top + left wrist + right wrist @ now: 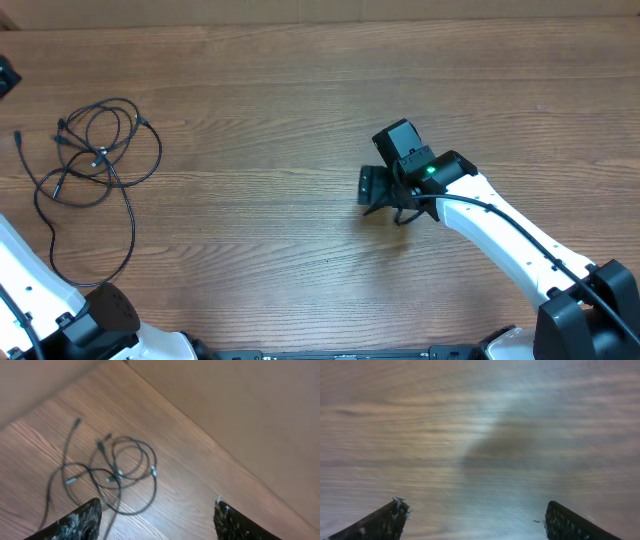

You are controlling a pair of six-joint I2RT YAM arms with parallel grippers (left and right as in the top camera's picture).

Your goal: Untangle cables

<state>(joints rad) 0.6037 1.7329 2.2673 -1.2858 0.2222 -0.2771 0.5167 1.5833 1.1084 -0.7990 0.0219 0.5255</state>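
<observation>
Surface [300, 90]: brown wood grain; cables [100, 158] loose at left.
Wall [240, 410]: plain beige.
Left fingers [80, 522]: spread, empty.
Right fingers [380, 525]: spread, empty.

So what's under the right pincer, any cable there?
Only bare wooden table shows beneath the open right pincer, with a dark shadow. The cables lie far left. Overhead, the pincer covers the spot directly below it.
</observation>
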